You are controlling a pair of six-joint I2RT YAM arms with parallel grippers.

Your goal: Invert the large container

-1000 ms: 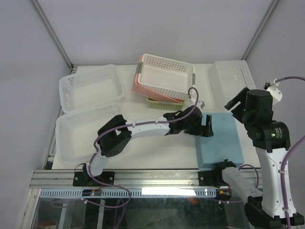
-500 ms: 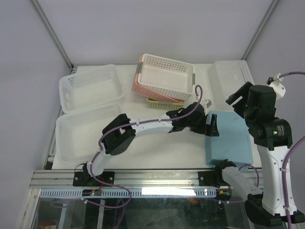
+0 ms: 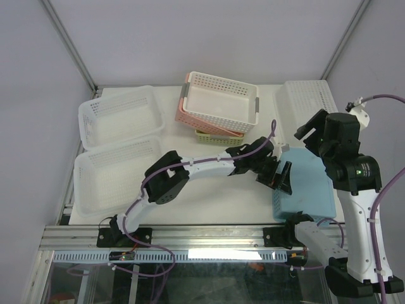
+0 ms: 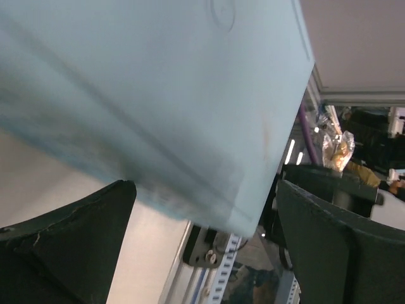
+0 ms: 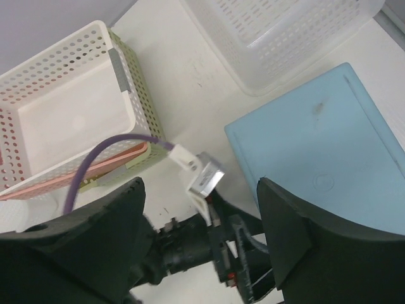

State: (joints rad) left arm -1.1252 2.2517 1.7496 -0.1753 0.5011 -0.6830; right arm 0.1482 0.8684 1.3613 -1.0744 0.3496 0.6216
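Note:
The large container point(image 3: 311, 185) is a light blue box lying bottom up at the front right of the table. It fills the top of the left wrist view point(image 4: 158, 95) and shows in the right wrist view point(image 5: 316, 152). My left gripper point(image 3: 281, 178) is open at the container's left edge, and the container's near corner lies between its fingers point(image 4: 204, 190), blurred. I cannot tell whether the fingers touch it. My right gripper point(image 3: 310, 130) is open and empty, held above the container's far end point(image 5: 199, 190).
Two white mesh baskets point(image 3: 117, 117) point(image 3: 114, 171) sit at the left. A white basket stacked on pink and green ones point(image 3: 218, 104) stands at the back centre. An overturned white basket point(image 3: 310, 104) lies at the back right. The metal rail point(image 3: 209, 237) runs along the table's front.
The blue container has slid to the right. My left gripper has followed it right and toward the front. My right arm has shifted slightly.

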